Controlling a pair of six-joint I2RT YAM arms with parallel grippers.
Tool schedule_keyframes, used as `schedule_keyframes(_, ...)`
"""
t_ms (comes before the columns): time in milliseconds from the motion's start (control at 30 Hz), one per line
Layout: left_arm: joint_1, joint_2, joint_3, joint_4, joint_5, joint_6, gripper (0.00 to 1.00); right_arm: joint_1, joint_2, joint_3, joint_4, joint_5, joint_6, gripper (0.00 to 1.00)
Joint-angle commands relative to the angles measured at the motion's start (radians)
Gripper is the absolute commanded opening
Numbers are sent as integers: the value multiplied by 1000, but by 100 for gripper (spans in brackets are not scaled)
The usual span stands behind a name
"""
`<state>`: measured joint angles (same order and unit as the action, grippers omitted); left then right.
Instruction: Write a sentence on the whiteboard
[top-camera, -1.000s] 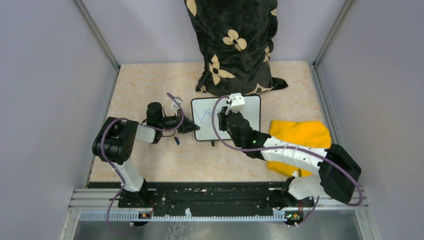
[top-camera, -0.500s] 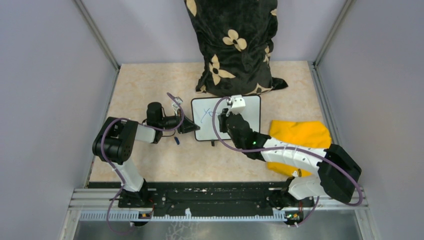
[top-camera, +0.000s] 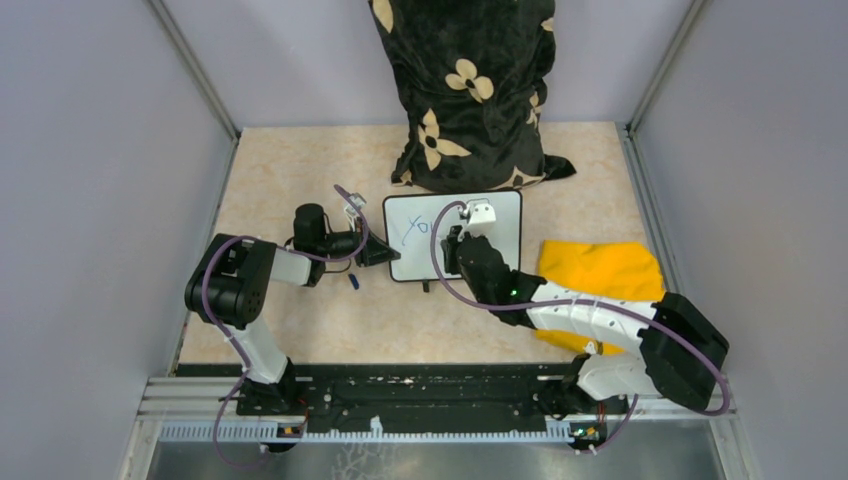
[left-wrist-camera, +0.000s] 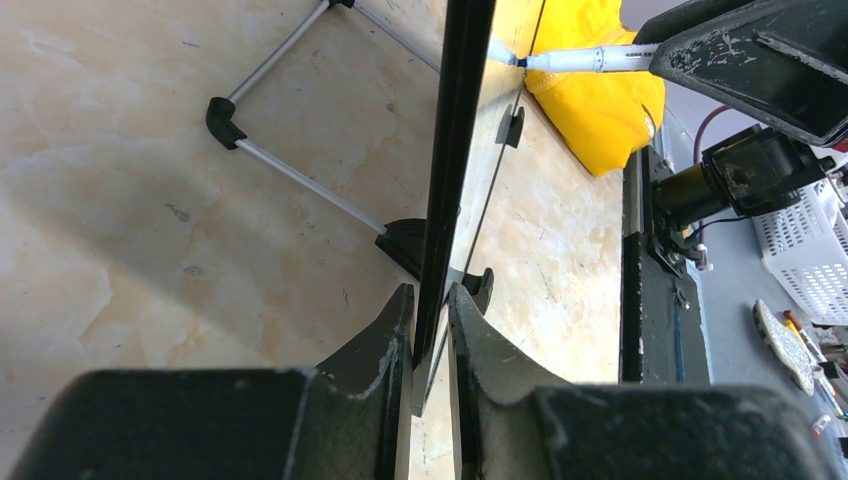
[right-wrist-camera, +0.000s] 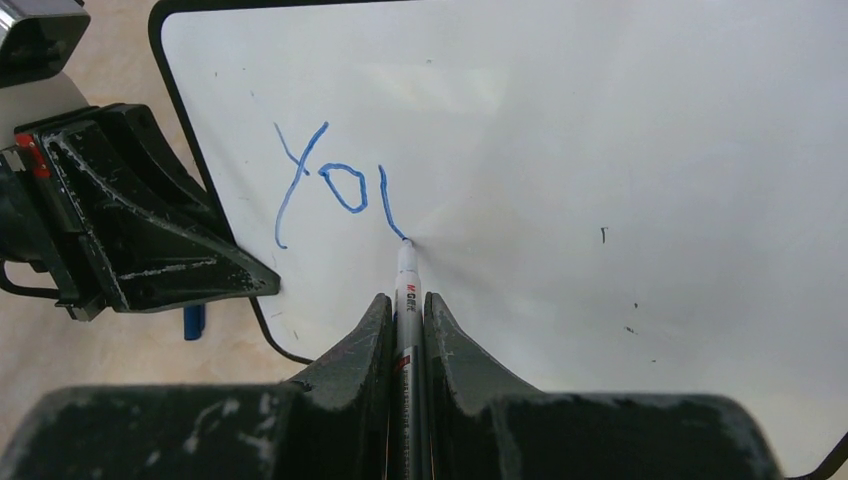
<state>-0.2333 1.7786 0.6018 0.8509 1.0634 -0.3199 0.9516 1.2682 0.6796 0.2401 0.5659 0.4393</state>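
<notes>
Marker (right-wrist-camera: 407, 275) tip touching a whiteboard (right-wrist-camera: 600, 120) mid-word.
Right gripper (right-wrist-camera: 405, 302) clamps the marker; blue writing (right-wrist-camera: 340, 185) reads "Yo" plus a stroke; left gripper (right-wrist-camera: 150, 230) at the board's left edge.

probably a robotics lab: grey partition walls (top-camera: 90, 150) around a table (top-camera: 300, 330), metal mounting rail (top-camera: 180, 405).

From above, the right arm (top-camera: 560, 305) hides the middle of the whiteboard (top-camera: 508, 228) and part of the yellow cloth (top-camera: 600, 268) from us, and the blue writing (top-camera: 415, 228) is small but readable there. At the left wrist we see the board only edge-on. At the right wrist its right side is cut off, and the barrel of the marker (right-wrist-camera: 406, 285) is lost between the fingers (right-wrist-camera: 350, 350).
</notes>
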Motion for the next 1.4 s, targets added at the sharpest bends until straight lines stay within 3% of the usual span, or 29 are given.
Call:
schedule_keyframes(0, -9, 10, 8, -26, -7, 24, 21, -10, -38, -9, -11, 59, -10, 0)
schedule_keyframes(1367, -18, 9, 12, -53, -12, 42, 21, -43, -2, 97, 24, 53, -105, 0)
